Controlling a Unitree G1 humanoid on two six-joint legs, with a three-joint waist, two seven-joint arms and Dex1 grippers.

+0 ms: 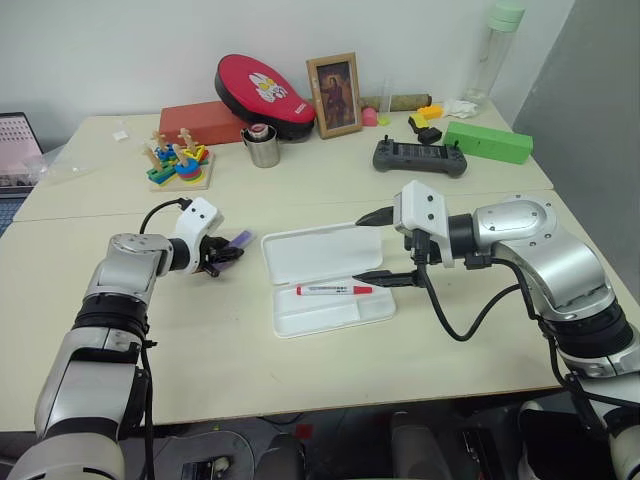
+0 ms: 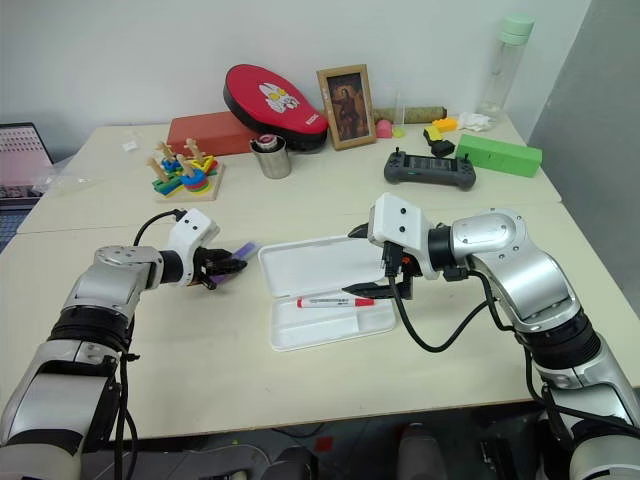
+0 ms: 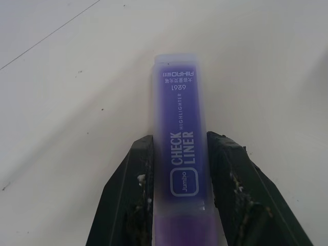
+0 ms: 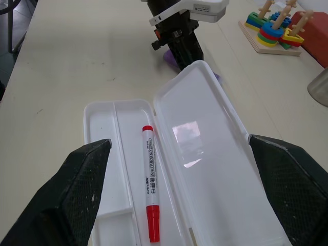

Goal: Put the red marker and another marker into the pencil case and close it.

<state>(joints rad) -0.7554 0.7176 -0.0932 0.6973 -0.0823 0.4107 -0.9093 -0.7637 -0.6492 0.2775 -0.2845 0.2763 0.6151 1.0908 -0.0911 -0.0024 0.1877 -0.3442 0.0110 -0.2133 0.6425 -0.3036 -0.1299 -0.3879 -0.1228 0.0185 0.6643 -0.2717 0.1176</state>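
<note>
The white pencil case (image 1: 322, 318) lies open in the middle of the table, lid (image 1: 315, 250) flat behind the tray. The red marker (image 1: 335, 290) rests inside the tray, also visible in the right wrist view (image 4: 149, 182). Left of the case, the purple marker (image 1: 241, 239) lies on the table with my left gripper (image 1: 222, 255) shut on it; its black fingers (image 3: 141, 169) press both sides of the barrel (image 3: 180, 113). My right gripper (image 1: 364, 249) hangs wide open over the case's right end, holding nothing.
Along the back of the table stand a wooden stacking toy (image 1: 178, 162), a metal cup (image 1: 263, 146), a red pad (image 1: 262, 93), a picture frame (image 1: 335, 94), a black controller (image 1: 420, 156), a green box (image 1: 488, 142) and a bottle (image 1: 497, 50).
</note>
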